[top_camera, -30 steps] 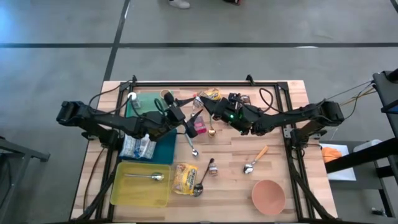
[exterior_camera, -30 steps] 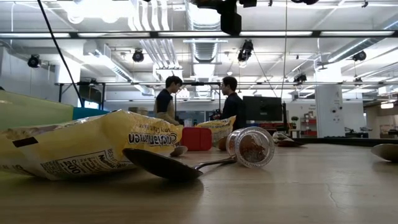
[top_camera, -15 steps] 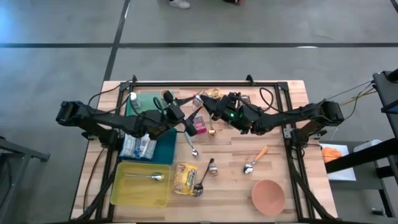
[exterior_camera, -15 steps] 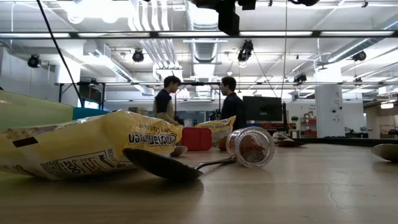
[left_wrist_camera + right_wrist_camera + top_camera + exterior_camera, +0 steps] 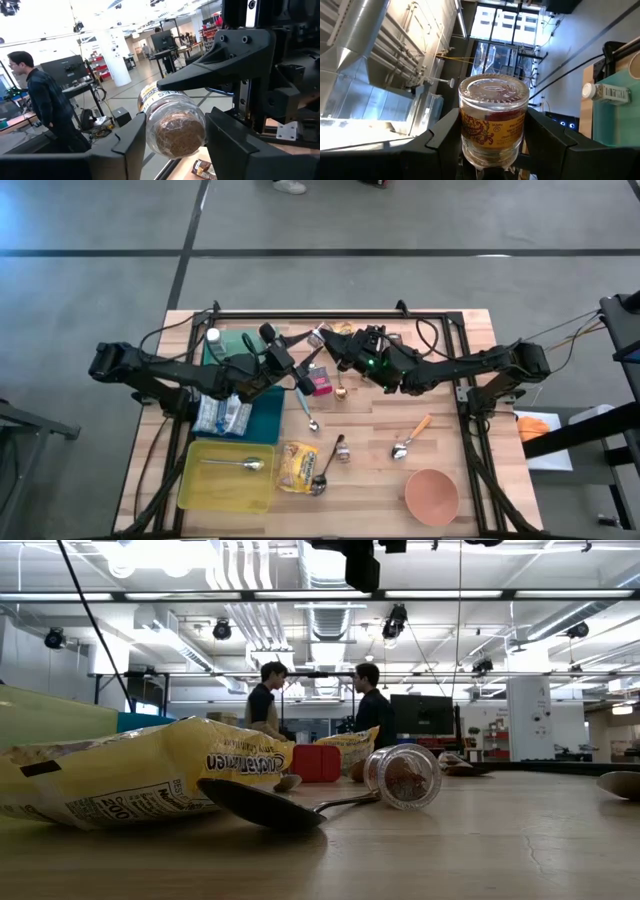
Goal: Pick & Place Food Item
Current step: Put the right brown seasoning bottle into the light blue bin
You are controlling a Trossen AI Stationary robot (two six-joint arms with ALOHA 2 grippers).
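Note:
A glass spice jar (image 5: 317, 336) with brown contents and a yellow-red label is held high over the middle of the table, between my two grippers. From the table's left, my left gripper (image 5: 176, 120) has its fingers on both sides of the jar's clear end (image 5: 175, 129). My right gripper (image 5: 492, 114) comes from the right and is shut on the jar's other end. In the high view the left gripper (image 5: 303, 362) and the right gripper (image 5: 338, 348) face each other. My left gripper has the jar's side walls near its clear glass end (image 5: 150, 135) between its two fingers, which come level from the table's left. The jar is clear of the table and points along the fingers. My right gripper pinches the jar's labelled body (image 5: 470, 142) between its two fingers, coming about level from the table's right. The jar sticks out past the fingertips with its clear end (image 5: 493, 91) away from the wrist. The end far back between the fingers is hidden.
On the table lie a yellow food bag (image 5: 130, 775), a spoon (image 5: 262, 805), a second jar on its side (image 5: 403, 777) and a red box (image 5: 316, 763). A teal tray (image 5: 262, 415), a yellow-green bin (image 5: 200, 490), a pink bowl (image 5: 432, 495) and another spoon (image 5: 408, 440) stand around.
My left gripper's fingers have drawn in on the jar, which my right gripper holds out. My right wrist has rolled slightly. Both arms stay where they were over the table's middle, and the jar stays lifted.

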